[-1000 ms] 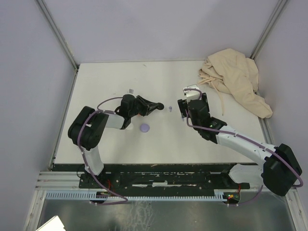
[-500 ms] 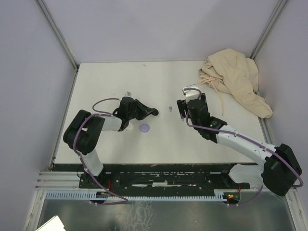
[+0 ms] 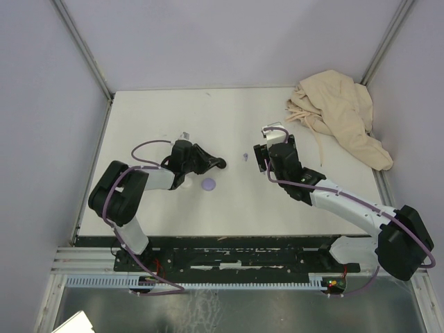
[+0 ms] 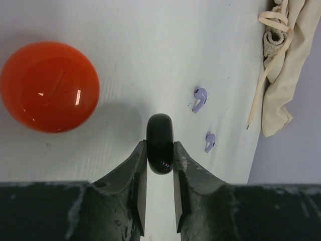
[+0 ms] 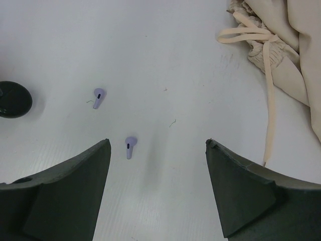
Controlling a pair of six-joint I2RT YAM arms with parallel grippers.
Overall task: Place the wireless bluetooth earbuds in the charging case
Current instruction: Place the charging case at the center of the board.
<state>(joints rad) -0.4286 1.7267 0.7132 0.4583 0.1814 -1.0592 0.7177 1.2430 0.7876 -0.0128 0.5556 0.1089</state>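
Left wrist view: left gripper is pinching a black disc held on edge between its two fingers. One lavender earbud lies on the white table at about 1 o'clock from the fingertips, apart from them. The second lavender earbud is at 3 o'clock, near the right-hand finger but not touching it. A glossy red disc sits at 10 o'clock, well clear.

Right wrist view: right gripper is spread wide and holds nothing. The nearer bud lies at 9 o'clock, just inside the left-hand finger and clear of it. The other bud is at 10 o'clock, farther out. Both lie flat and apart from each other. The beige cloth is at 1 o'clock.

Top view: the buds are a faint speck between the two grippers, closer to the right one. A lavender disc lies at 7 o'clock from the left fingertips.
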